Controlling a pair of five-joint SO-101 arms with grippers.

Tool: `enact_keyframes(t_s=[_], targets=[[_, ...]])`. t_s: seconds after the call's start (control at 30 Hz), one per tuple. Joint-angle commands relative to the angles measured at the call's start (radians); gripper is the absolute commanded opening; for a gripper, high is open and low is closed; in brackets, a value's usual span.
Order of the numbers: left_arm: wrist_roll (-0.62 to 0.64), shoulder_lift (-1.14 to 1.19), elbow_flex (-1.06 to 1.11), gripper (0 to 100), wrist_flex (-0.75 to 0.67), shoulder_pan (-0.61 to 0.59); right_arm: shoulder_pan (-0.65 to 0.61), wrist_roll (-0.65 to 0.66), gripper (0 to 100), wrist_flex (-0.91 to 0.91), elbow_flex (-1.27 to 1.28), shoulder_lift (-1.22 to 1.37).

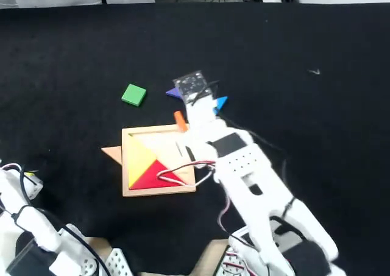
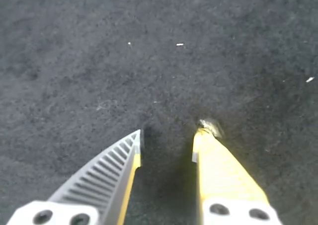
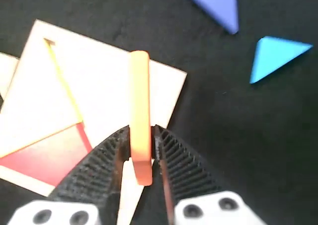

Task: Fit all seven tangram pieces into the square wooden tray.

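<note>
Only the yellow piece and red piece sit in the tray, the right gripper clamps the orange piece on edge near the tray's far right corner, the green square, purple triangle, blue triangle and tan piece wait outside, and the left gripper hangs open.

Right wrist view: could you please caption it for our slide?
Right claw holds the orange piece edge-on at the wooden tray.

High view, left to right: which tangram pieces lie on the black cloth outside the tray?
tan piece → green square → purple piece → blue triangle. The orange piece, held in the right hand, is left out.
</note>
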Motion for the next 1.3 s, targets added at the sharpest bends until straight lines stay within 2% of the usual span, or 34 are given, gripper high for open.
enact_keyframes(t_s=[0.0, 0.2, 0.6, 0.97, 1.13, 1.27], targets=[[-0.012, -0.026, -0.002, 18, -0.014, 0.013, -0.029, -0.054, 1.1, -0.075, -0.028, 0.143], [-0.012, -0.026, -0.002, 18, -0.014, 0.013, -0.029, -0.121, 1.1, -0.049, -0.119, 0.320], [-0.012, -0.026, -0.002, 18, -0.014, 0.015, -0.031, -0.121, 1.1, -0.021, -0.022, 0.165], [-0.012, -0.028, -0.002, 18, -0.014, 0.015, -0.031, -0.084, 1.4, -0.084, 0.024, 0.142], [-0.012, -0.028, -0.004, 18, -0.014, 0.015, -0.032, -0.074, 10.4, -0.084, 0.025, 0.142], [-0.012, -0.028, -0.004, 18, -0.014, 0.015, -0.072, -0.071, 10.9, -0.084, 0.028, 0.136]])
